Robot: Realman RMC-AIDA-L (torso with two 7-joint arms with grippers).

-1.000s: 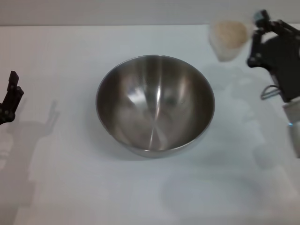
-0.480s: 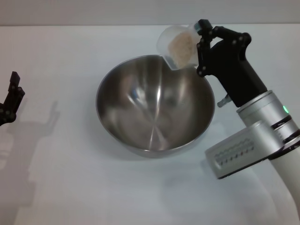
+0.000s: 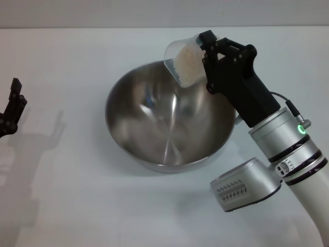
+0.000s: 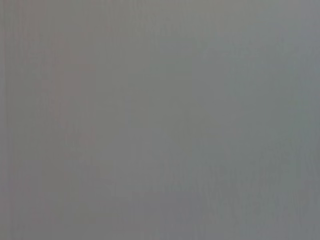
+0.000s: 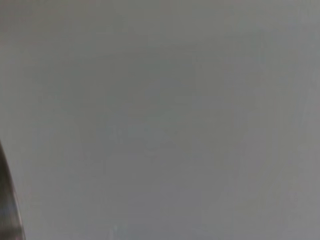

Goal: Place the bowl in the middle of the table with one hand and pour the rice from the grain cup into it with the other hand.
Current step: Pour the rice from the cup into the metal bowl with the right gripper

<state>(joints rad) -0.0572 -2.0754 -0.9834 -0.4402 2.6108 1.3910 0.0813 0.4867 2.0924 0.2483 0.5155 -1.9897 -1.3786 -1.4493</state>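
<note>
Rice [image 3: 188, 63], pale and granular, is seen heaped inside the grain cup [image 3: 184, 60], which is held tilted in the upper middle of the head view, its mouth turned toward the lower left and hanging over the far right rim of the bowl [image 3: 170, 116]. No grains can be made out inside the bowl; only blurred reflections are seen on its deep, shiny steel inside. The bowl is seated on the table [image 3: 77, 195] at the centre of the frame. The cup is clear and slightly frosted, and much smaller than the bowl.

The cup is clamped at its right side by the right gripper [image 3: 208, 56], whose black fingers are closed against it. The left gripper [image 3: 11, 109] is parked at the left edge of the frame, well apart from the bowl; it is wide open. Only plain grey is shown in the wrist views, save for a dark blurred edge at the lower left of the right one.
</note>
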